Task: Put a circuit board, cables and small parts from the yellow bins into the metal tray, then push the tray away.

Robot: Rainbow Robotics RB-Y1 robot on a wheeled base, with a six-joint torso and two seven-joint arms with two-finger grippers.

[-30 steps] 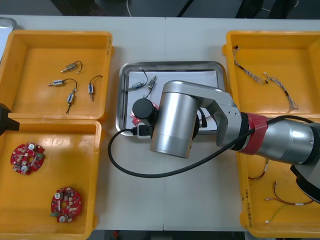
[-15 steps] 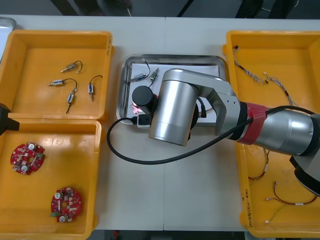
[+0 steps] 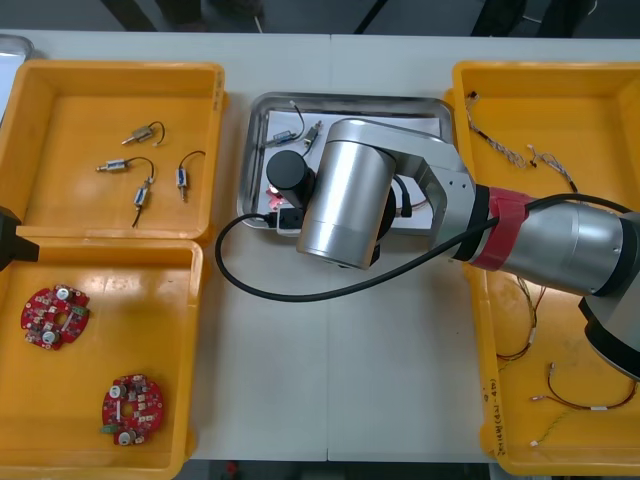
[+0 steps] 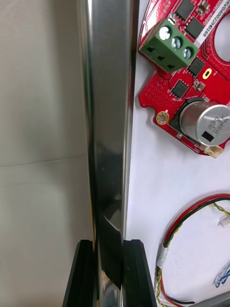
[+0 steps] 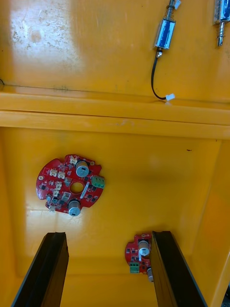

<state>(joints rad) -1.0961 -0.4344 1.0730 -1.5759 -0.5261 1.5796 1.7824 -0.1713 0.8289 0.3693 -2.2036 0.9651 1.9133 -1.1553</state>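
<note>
Black right gripper clamps rim of metal tray.

Four yellow bins, two metal trays, three circuit boards, six small metal parts.

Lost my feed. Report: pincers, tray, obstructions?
Right pincer shut on metal tray rim. Left pincer open over near left yellow bin. Board, cables in tray. Nothing seen blocking it.

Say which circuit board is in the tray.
The board by the right claw at the tray's rim; the other two lie in the yellow bin under the left claw.
</note>
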